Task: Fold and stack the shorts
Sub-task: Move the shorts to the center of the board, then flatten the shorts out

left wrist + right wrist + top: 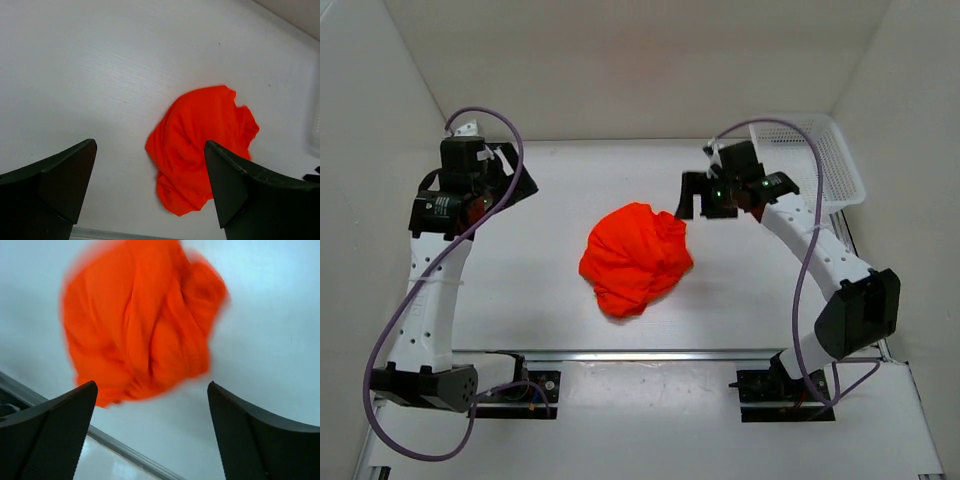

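Observation:
The orange-red shorts [635, 258] lie crumpled in a heap at the middle of the white table. No drawstring shows. My left gripper [523, 180] is open and empty, raised at the far left, well apart from the shorts. In the left wrist view the shorts [202, 145] lie ahead between the spread fingers [60, 177]. My right gripper [693, 203] is open and empty, just beyond the heap's far right edge, not touching it. In the right wrist view the shorts [140, 325] show blurred above the spread fingers [255, 435].
A white mesh basket [820, 160] stands at the far right corner behind the right arm. White walls enclose the table on three sides. A metal rail [650, 355] runs along the table's near edge by the arm bases.

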You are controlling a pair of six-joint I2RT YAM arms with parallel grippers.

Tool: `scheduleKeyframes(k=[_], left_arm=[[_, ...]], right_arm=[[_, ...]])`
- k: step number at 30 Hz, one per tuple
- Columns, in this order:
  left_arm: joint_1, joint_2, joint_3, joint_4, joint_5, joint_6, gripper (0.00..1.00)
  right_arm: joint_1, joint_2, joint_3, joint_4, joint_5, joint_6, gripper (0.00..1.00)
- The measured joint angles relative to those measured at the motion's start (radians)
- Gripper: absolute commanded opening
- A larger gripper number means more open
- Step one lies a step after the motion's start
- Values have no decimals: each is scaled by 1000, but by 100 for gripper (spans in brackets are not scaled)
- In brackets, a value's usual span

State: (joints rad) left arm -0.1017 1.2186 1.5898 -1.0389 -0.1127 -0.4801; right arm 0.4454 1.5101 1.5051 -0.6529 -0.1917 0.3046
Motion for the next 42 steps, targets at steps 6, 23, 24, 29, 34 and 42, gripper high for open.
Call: scheduleKeyframes(k=[6,23,24,29,34,42], left_arm=[[-82,37,-130,34,90,7,95],[-255,582,-266,219,211,-71,88],[-254,612,-250,227,211,-73,83],[-254,692,-225,249,227,-79,11],[-246,693,-177,237,247,-65,11],[-176,691,144,137,286,-35,11]], right_arm=[[-14,-157,-266,-80,129,41,44],[-82,-3,-554,262,-175,401,90],[-77,34,-534,273,-185,401,90],[-71,218,-402,317,-230,383,48],[-35,347,-298,317,-278,375,0],[-13,374,52,175,-251,326,0]])
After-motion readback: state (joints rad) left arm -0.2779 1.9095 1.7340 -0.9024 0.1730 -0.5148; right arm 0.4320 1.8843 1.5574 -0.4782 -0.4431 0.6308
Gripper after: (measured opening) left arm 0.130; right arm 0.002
